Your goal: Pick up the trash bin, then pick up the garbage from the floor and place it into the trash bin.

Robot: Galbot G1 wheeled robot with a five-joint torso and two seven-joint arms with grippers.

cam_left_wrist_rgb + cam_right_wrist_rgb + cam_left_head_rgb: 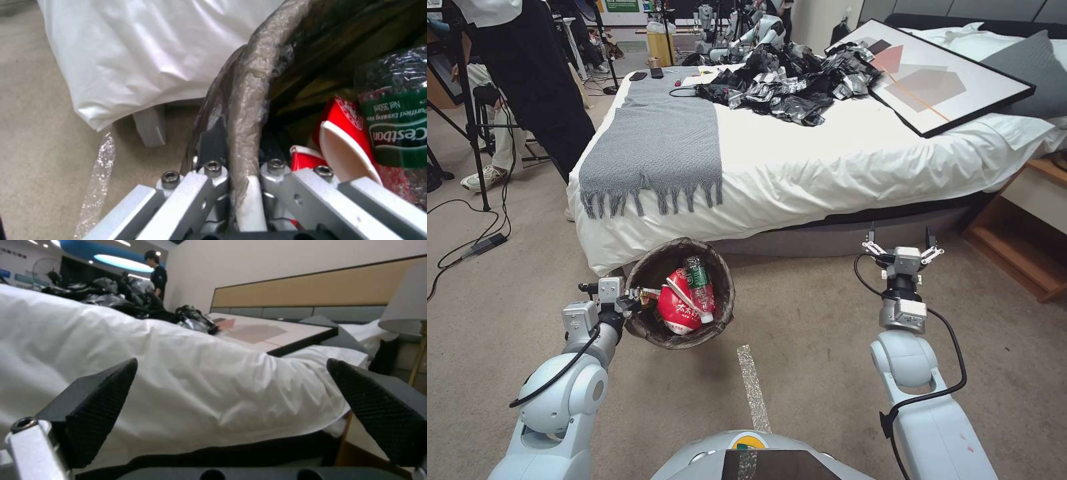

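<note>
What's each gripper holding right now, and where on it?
Left gripper holds the trash bin by its bag-covered rim, jaws shut across the wall. Right gripper holds nothing, jaws open.

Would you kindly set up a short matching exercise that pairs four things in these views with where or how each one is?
Things:
1. left end effector
2. right end effector
3. green-labelled bottle
4. grey fringed blanket

Places or states:
A. draped over the edge of the bed
B. open and holding nothing, above the carpet
C. clamped on the rim of the trash bin
D. lying inside the trash bin beside a red noodle bowl

Pairs: 1-C, 2-B, 3-D, 4-A
</note>
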